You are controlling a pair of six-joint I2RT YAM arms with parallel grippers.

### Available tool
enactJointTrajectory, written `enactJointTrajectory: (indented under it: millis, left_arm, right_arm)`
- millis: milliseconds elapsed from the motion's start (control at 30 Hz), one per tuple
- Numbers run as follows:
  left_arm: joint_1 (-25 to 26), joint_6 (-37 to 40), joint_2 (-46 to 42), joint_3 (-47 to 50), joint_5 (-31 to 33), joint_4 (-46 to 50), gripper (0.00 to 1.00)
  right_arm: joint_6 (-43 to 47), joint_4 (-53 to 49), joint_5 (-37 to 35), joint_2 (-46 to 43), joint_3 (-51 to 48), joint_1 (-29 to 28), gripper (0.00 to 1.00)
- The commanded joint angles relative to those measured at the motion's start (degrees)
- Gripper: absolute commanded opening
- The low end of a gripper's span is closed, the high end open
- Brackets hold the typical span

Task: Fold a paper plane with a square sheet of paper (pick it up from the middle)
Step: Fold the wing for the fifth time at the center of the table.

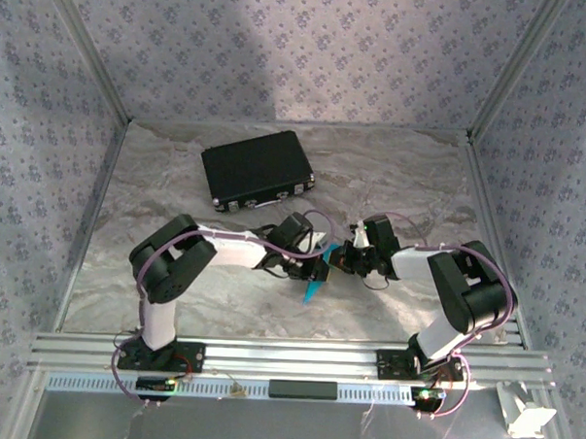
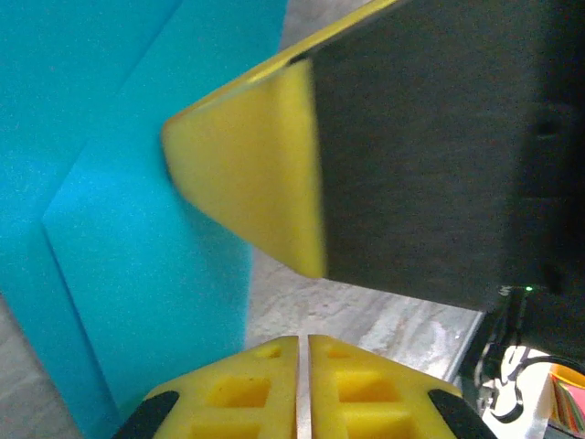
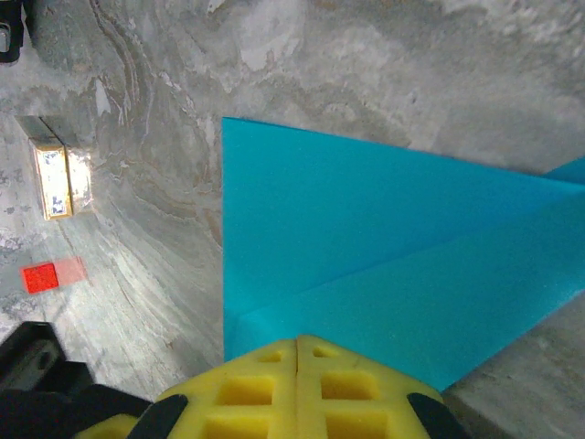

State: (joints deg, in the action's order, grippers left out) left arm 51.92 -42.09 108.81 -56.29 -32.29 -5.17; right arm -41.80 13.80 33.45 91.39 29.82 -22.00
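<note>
The square sheet of paper (image 3: pixel 384 229) is bright cyan and folded, with a diagonal crease running across it. In the top view a cyan tip of the paper (image 1: pixel 312 290) points toward the near edge, just below where both grippers meet at the table's middle. My right gripper (image 3: pixel 298 340) is shut, and the paper's edge runs in between its yellow fingertips. My left gripper (image 2: pixel 303 338) has its jaws a thin slit apart, with bare table showing through and nothing held. The paper (image 2: pixel 119 229) lies to its left, and the right gripper's yellow finger (image 2: pixel 256 174) presses against the sheet.
A black case (image 1: pixel 256 169) lies at the back left of the marbled table (image 1: pixel 402 166). A small printed card (image 3: pixel 53 178) and a small red block (image 3: pixel 39 276) sit off to one side. Patterned walls enclose the table, and an aluminium rail (image 1: pixel 287 355) runs along the front.
</note>
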Motion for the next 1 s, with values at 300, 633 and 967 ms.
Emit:
enactJointTrajectory:
  millis: [300,633,967]
  left_arm:
    - [1.7,3.9,-4.5,6.5,-0.3,9.1,0.09]
    - [3.5,5.1,-10.8,13.0,2.9,13.3,0.08]
    - [3.5,4.5,-20.5,13.1,9.8,12.6,0.05]
  right_arm:
    - [0.4,-5.4,-6.2,2.9,-2.4,1.5,0.00]
    - [0.2,-4.7,-5.7,3.1,-2.8,2.2,0.00]
    - [0.3,-3.5,-3.7,1.6,-2.5,2.0,0.00]
